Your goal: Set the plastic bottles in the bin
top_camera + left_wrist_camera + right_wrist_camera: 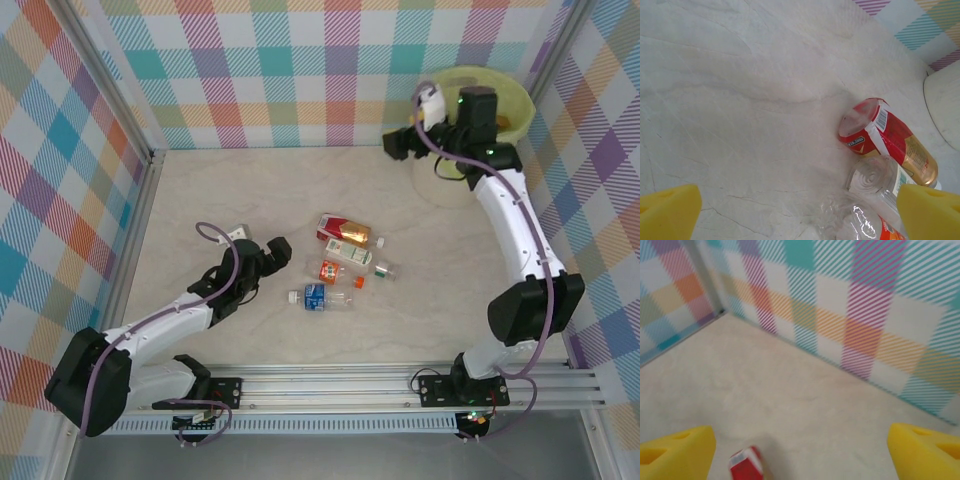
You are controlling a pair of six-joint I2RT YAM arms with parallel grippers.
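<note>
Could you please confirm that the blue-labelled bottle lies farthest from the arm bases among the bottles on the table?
Not quite. The blue-labelled bottle lies nearest the arm bases, not farthest, among the bottles on the table. The red-labelled bottle is the farthest one. The top external view shows this.

Overhead and low left-wrist views share the red bottle.

4 plastic bottles lie clustered at the middle of the 1 table: 1 red-labelled bottle farthest, 1 white-and-green-labelled bottle, 1 orange-labelled bottle and 1 blue-labelled bottle nearest. 1 bin stands at the far right; its contents are too small to count. There are 2 arms, left arm and right arm, and 2 grippers, left gripper and right gripper.
</note>
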